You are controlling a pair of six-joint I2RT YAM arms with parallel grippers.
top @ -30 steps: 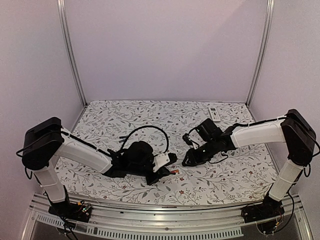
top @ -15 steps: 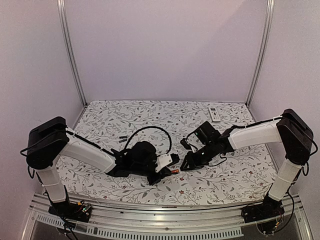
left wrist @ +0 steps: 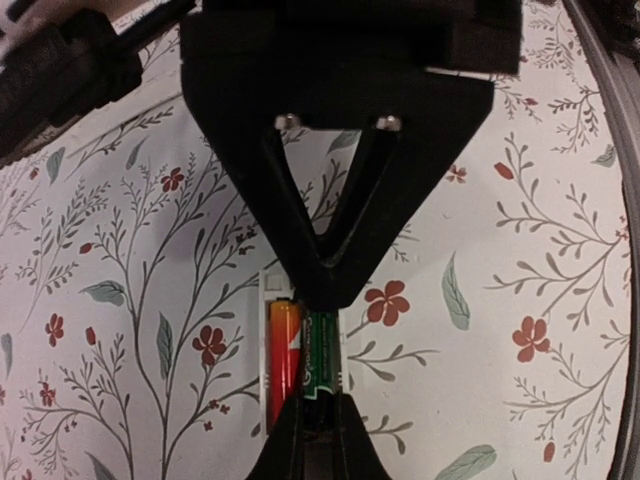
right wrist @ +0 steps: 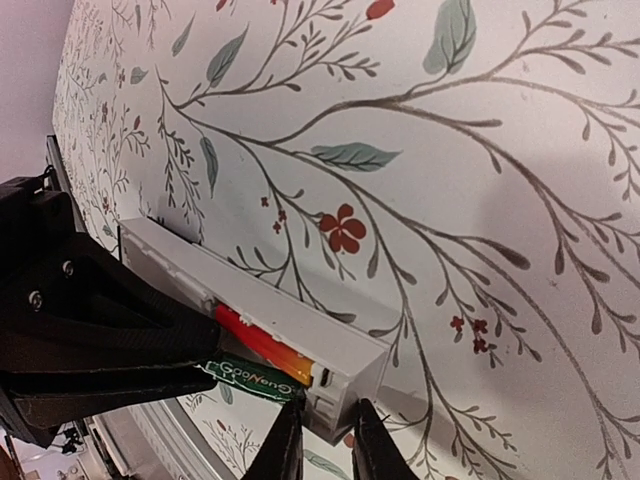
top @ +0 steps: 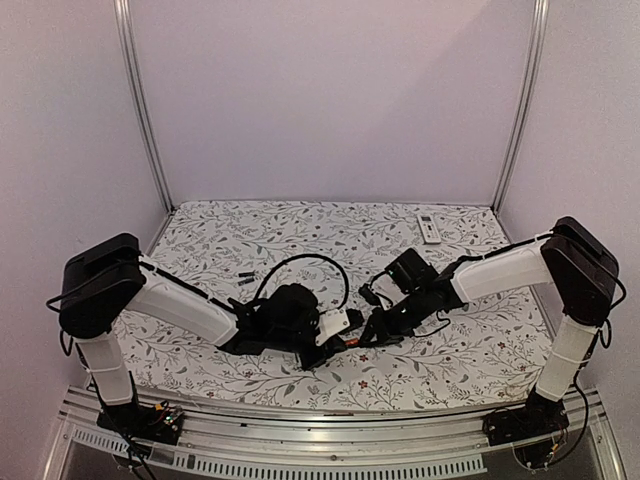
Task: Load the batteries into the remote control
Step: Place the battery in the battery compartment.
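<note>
Both pinch: left gripper [left wrist: 318,425] should press its green battery [left wrist: 322,360] flat while right gripper [right wrist: 328,438] steadies the remote [right wrist: 250,292].

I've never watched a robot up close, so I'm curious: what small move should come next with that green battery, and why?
Probably the left end effector should press the green battery down into the remote: the orange battery already lies inside it, while the green one looks only partly in.
</note>
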